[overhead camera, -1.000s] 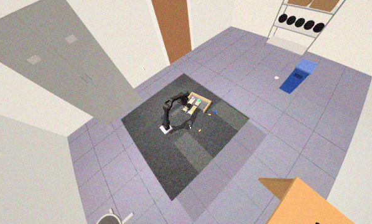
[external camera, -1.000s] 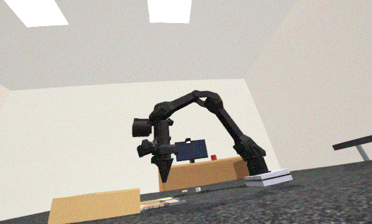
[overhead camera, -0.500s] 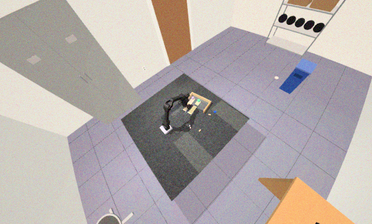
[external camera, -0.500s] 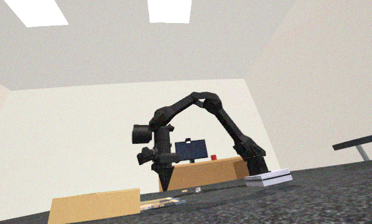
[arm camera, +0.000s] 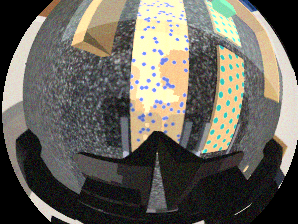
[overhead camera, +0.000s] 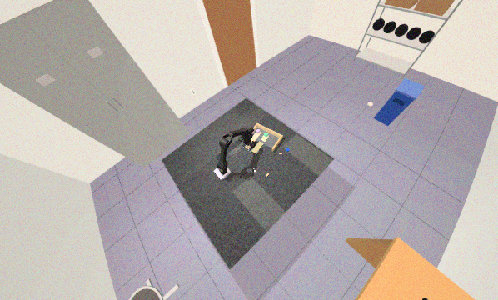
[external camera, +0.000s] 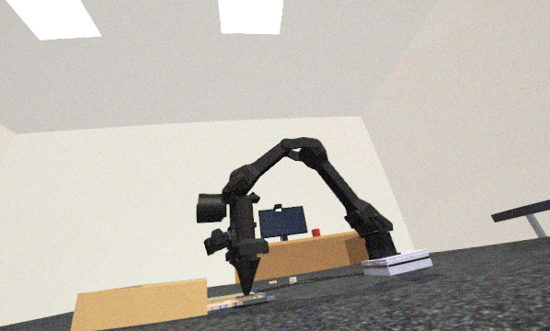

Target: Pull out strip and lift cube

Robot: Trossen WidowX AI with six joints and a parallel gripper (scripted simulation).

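The blue-dotted strip [arm camera: 159,75] [overhead camera: 255,137] runs unbroken through the wrist view. A purple cube [overhead camera: 257,131] stands on its far end in the top view; any label is too small to read, and the cube is outside the wrist view. The teal-dotted strip [arm camera: 230,95] [overhead camera: 257,147] is in two pieces with a gap, and a green cube [arm camera: 223,7] [overhead camera: 266,134] stands on its far piece. My gripper [arm camera: 157,135] [external camera: 246,293] is shut with nothing visible between the fingers. Its tips point down at the near part of the blue-dotted strip; contact is hard to tell.
A low wooden fence [overhead camera: 277,143] [external camera: 142,303] [arm camera: 271,65] surrounds the strips' far part on three sides. Grey rails [arm camera: 125,137] flank the near strip ends. A small blue object [overhead camera: 287,149] and small bits lie on the dark mat [overhead camera: 207,200], right of the arm.
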